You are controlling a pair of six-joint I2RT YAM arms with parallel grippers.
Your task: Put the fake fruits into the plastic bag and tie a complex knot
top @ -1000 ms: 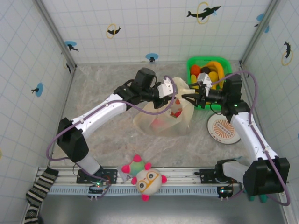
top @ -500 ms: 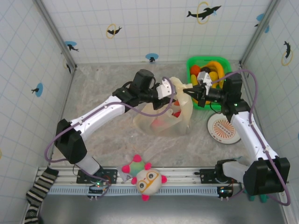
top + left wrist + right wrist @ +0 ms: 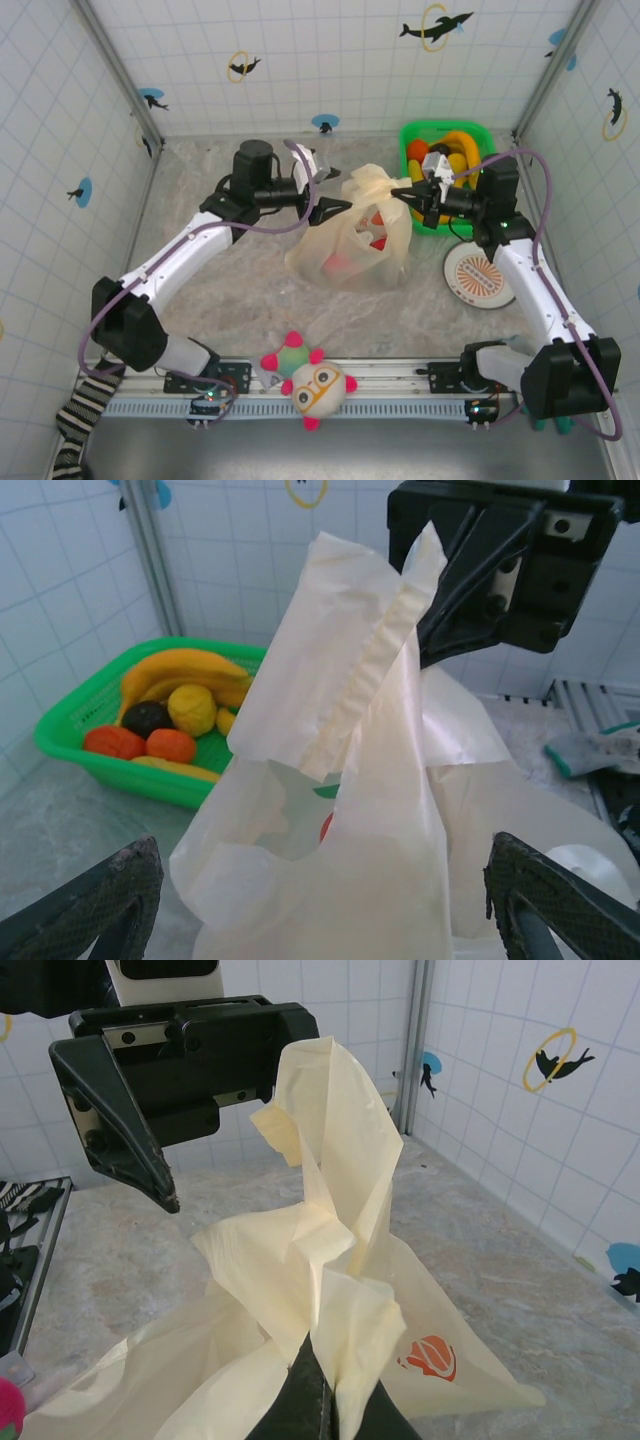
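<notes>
Left gripper [image 3: 322, 188] has let go and backed off toward 9 o'clock, jaws wide apart now. Right gripper [image 3: 404, 194] is pinched tight on the bunched handles of the plastic bag [image 3: 345, 245], coming in from 3 o'clock. The bag sits mid-table with a red fruit [image 3: 374, 240] inside, and the green basket [image 3: 408, 140] is at 1 o'clock.

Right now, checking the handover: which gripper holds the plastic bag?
The right gripper, shut on the plastic bag's handles; the left gripper stands open, off it.
</notes>
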